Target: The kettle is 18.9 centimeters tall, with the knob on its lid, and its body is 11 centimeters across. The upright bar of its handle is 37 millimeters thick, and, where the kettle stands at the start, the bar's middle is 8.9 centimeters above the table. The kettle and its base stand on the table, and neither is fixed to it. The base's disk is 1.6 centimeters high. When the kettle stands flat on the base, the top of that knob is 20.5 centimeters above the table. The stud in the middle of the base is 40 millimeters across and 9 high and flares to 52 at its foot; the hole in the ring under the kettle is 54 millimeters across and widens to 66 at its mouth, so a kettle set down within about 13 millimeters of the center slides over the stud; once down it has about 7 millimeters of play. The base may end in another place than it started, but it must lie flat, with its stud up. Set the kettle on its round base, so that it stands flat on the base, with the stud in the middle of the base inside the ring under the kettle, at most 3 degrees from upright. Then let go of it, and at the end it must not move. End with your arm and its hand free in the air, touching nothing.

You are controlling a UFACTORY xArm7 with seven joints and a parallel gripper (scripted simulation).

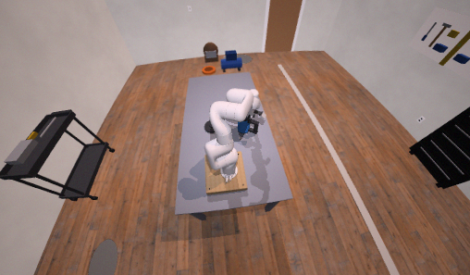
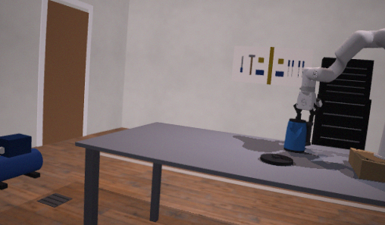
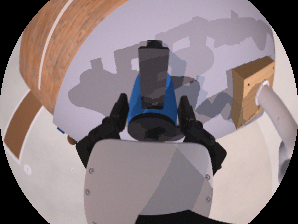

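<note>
1. No readable writing is showing anywhere
2. One gripper (image 3: 152, 115) is hanging wide open, holding nothing, its fingers flanking the top of one blue kettle (image 2: 295, 135)
3. The kettle is standing on the table (image 2: 182, 145), just beside one black base (image 2: 277, 159)

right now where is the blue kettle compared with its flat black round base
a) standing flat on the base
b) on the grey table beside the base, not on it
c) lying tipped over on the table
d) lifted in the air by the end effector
b: in the exterior view the blue kettle stands upright on the grey table, with the flat black round base lying apart beside it; the open end effector sits just above the kettle's top, gripping nothing.
</note>
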